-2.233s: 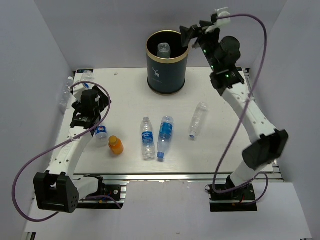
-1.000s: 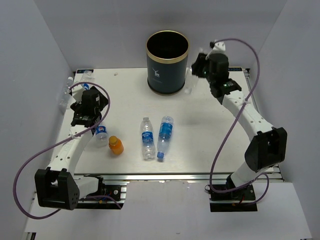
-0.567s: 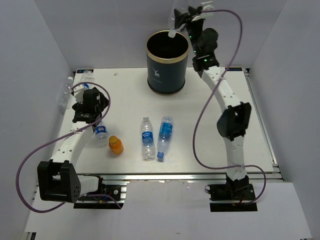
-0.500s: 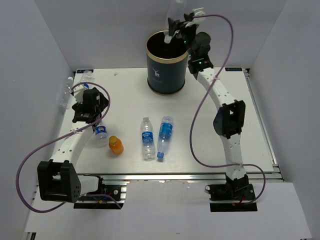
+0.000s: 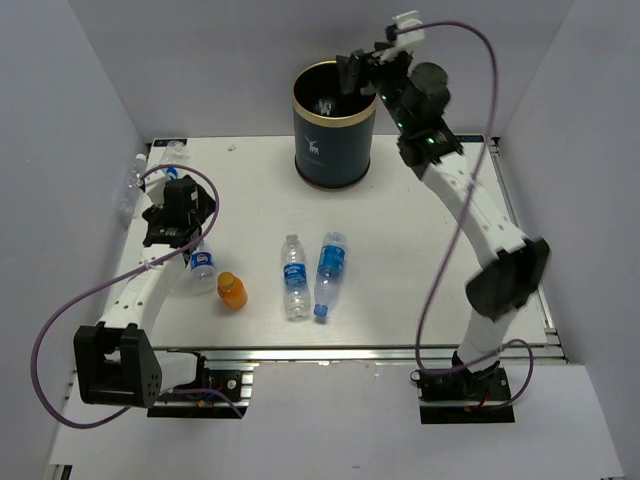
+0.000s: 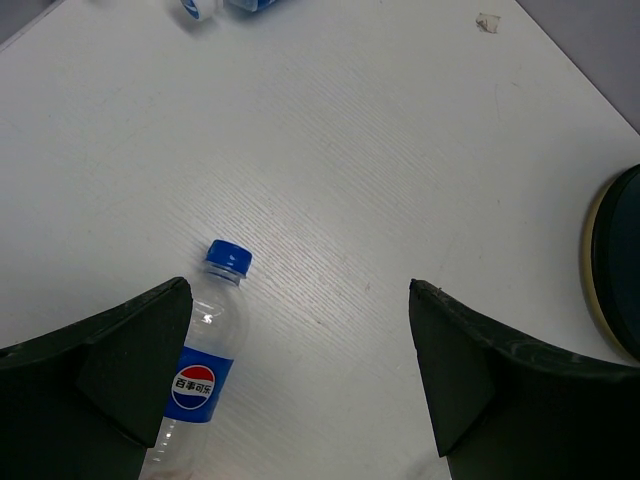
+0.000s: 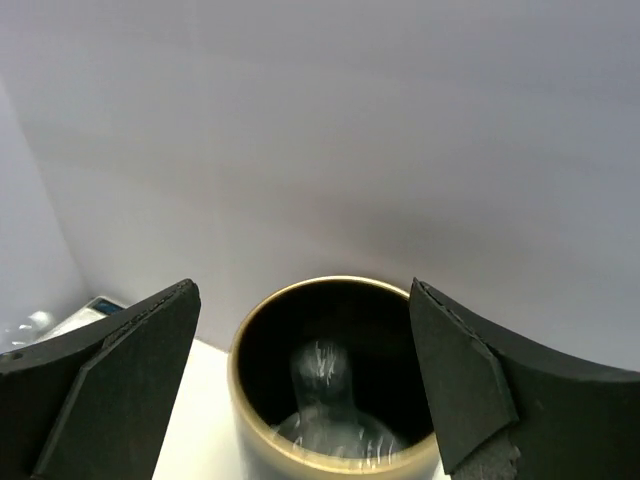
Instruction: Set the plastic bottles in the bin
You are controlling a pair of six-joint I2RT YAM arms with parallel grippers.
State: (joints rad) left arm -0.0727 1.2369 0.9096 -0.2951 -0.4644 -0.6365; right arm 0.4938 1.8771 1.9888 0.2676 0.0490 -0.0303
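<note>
The navy bin (image 5: 334, 140) with a gold rim stands at the back of the table. My right gripper (image 5: 352, 72) hovers open and empty over its right rim. In the right wrist view my gripper (image 7: 302, 288) looks into the bin (image 7: 255, 415), where a clear bottle (image 7: 326, 385) stands. My left gripper (image 5: 178, 230) is open above a blue-labelled bottle (image 5: 203, 262). That bottle (image 6: 203, 360) lies by the left finger of my left gripper (image 6: 298, 300). An orange bottle (image 5: 232, 291) and two clear bottles (image 5: 293, 276) (image 5: 328, 272) lie at the table's front middle.
More clear bottles lie at the far left edge of the table (image 5: 133, 185) and its back left corner (image 5: 175, 148). One of them shows at the top of the left wrist view (image 6: 240, 5). The bin's base (image 6: 600, 262) shows at the right there. White walls enclose the table.
My right arm picked up the unlabelled clear bottle from the table's right side, lifted it over the bin and let it go. The bottle now sits in the bin. My left arm has barely moved.
</note>
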